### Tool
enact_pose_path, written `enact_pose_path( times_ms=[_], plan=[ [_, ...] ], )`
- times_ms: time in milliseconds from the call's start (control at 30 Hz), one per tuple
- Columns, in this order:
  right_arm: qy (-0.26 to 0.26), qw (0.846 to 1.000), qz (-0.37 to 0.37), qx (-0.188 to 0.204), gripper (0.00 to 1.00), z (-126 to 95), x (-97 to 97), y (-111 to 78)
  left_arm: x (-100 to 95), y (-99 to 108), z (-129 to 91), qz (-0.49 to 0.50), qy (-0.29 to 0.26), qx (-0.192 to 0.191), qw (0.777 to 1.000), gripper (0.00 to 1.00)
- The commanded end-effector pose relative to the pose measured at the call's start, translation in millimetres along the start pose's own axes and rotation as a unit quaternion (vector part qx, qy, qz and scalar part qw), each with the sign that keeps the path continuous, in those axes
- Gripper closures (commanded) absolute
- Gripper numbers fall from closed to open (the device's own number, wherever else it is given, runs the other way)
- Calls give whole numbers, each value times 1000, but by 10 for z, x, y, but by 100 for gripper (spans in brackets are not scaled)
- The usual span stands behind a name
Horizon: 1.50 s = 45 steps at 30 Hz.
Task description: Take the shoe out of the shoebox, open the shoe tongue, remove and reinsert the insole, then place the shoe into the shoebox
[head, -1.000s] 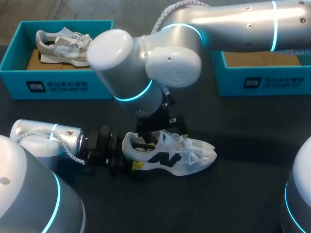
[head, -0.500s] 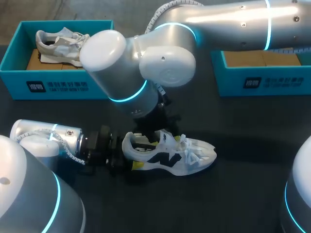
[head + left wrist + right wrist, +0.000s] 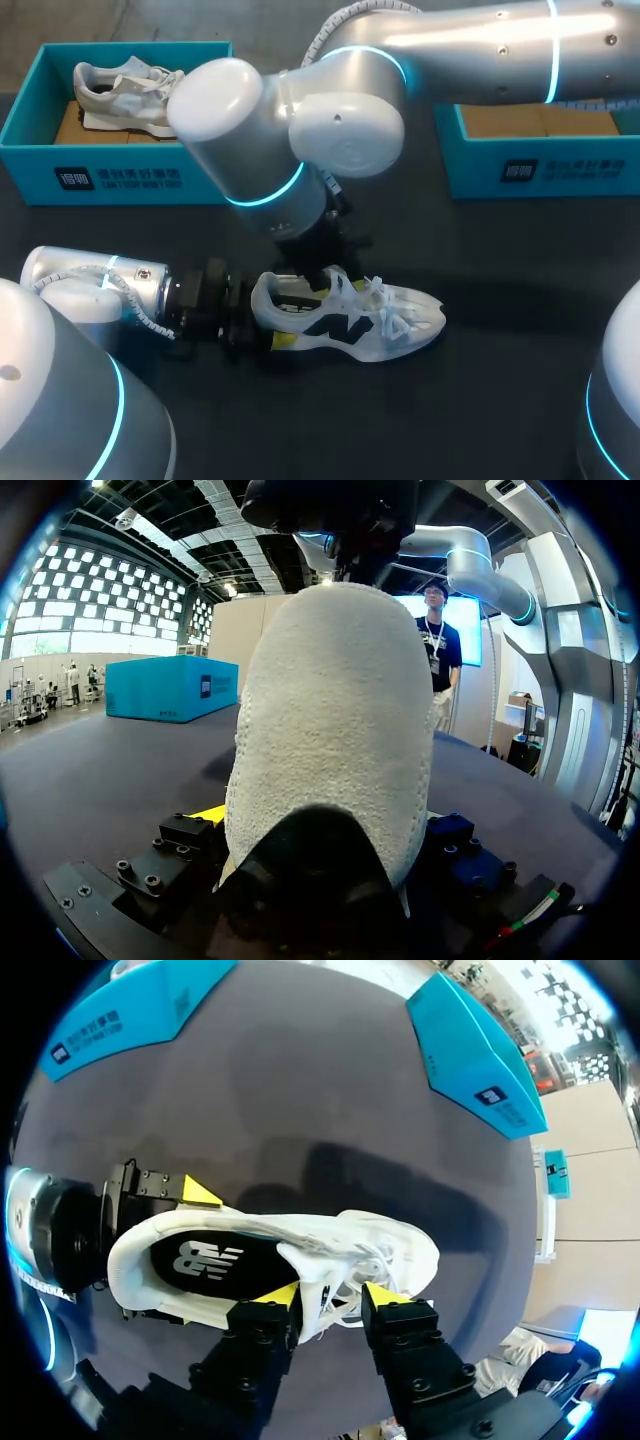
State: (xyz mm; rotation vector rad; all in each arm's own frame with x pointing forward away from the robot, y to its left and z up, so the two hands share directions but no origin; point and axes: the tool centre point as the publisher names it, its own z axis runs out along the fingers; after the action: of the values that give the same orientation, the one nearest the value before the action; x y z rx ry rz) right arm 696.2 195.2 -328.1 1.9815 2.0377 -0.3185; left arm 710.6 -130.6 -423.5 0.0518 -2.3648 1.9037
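A white sneaker (image 3: 350,325) with a dark logo lies on its sole on the black table, toe pointing right. My left gripper (image 3: 279,318) comes in low from the left, its fingers on either side of the heel (image 3: 330,730) and touching it. My right gripper (image 3: 328,1298) hangs over the shoe opening, fingers closing on either side of the white tongue (image 3: 322,1290) among the laces. The black insole (image 3: 200,1260) lies inside the shoe. In the head view my right arm hides most of its own gripper.
A teal shoebox (image 3: 120,178) stands at the back left with a grey shoe (image 3: 125,90) in it. A second teal shoebox (image 3: 540,170) stands at the back right. My right arm's bulky wrist (image 3: 290,130) hangs over the table's middle.
The right gripper's fingers have drawn closer together around the tongue. The right arm's wrist shifted slightly left. The left gripper and the shoe stayed put.
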Motion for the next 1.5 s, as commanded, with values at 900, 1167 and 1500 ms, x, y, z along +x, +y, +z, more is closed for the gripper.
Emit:
enact_pose_path(
  times_ms=[900, 1167, 1500],
  plan=[
    [147, 968, 204, 26, 100, 55, -527, -132, -43, 22, 7, 0, 1, -1, 1000, 100],
    [242, 949, 203, 17, 100, 182, -787, -180, -43, 22, 7, 0, 1, -1, 1000, 100],
    [332, 923, 194, 19, 100, 333, -962, -171, -43, 22, 7, 0, 1, -1, 1000, 100]
  ],
)
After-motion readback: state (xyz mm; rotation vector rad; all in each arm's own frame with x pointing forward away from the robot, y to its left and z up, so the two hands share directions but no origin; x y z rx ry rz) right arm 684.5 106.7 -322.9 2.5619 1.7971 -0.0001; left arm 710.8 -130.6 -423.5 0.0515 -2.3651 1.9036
